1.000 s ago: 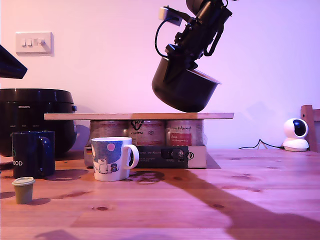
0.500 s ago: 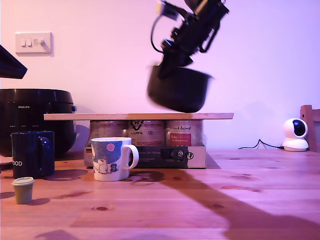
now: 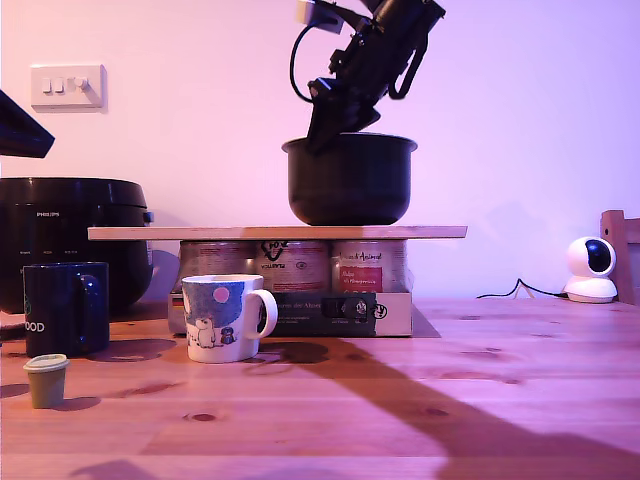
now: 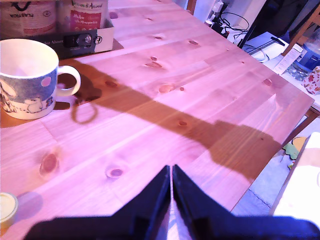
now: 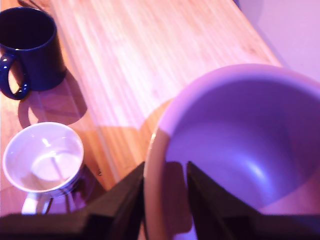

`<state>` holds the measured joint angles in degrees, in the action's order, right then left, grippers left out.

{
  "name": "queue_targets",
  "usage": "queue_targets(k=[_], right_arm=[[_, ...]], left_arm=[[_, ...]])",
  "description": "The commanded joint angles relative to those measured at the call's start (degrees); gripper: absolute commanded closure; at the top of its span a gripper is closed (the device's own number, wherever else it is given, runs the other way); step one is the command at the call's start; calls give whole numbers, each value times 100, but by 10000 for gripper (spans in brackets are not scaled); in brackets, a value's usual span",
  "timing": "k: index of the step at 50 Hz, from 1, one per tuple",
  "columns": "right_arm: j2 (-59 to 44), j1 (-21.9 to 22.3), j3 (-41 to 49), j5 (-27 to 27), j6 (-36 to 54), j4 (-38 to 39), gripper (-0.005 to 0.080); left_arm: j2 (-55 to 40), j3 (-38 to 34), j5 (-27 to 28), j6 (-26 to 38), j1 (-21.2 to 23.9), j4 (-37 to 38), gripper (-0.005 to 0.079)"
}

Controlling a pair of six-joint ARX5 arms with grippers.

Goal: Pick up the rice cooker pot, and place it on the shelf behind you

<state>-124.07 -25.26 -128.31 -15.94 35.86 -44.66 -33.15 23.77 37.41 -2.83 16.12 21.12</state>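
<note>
The dark rice cooker pot (image 3: 350, 185) stands upright on the shelf (image 3: 200, 232), a thin light-wood board lying across tins, in the middle of the exterior view. My second gripper (image 3: 325, 135) reaches down from above and is shut on the pot's rim on the exterior view's left. In the second wrist view the pot (image 5: 240, 140) shows its pale inside, and the rim runs between the two dark fingers (image 5: 132, 192) of my second gripper (image 5: 165, 172). My first gripper (image 4: 171, 172) is shut with nothing in it, hanging over the bare pine tabletop (image 4: 190, 75).
Tins and a box (image 3: 300, 290) hold up the board. A white patterned mug (image 3: 222, 317), a dark blue mug (image 3: 65, 305) and a small green cup (image 3: 46, 380) stand on the table. The black Philips cooker (image 3: 70, 230) sits at the exterior view's left, a white camera (image 3: 590, 268) at its right.
The pot, held tilted in the air above the board a second ago, has come down and levelled out. It now rests upright on the board with my second gripper still on its rim.
</note>
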Motion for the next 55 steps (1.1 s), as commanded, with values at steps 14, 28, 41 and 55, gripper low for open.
queue_targets(k=[14, 28, 41, 55], right_arm=[[168, -155, -831, -9, -101, -225, 502], [199, -212, -1054, -20, -708, -756, 525], [387, -407, -1132, -44, -1108, -1091, 763], [667, -533, -1132, 22, -1539, -1091, 763]], left_arm=[[-22, -37, 4, -15, 20, 15, 761], [-22, -37, 7, -15, 20, 33, 761], [-22, -37, 2, -20, 17, -31, 761], [17, -37, -334, -7, 17, -938, 762]])
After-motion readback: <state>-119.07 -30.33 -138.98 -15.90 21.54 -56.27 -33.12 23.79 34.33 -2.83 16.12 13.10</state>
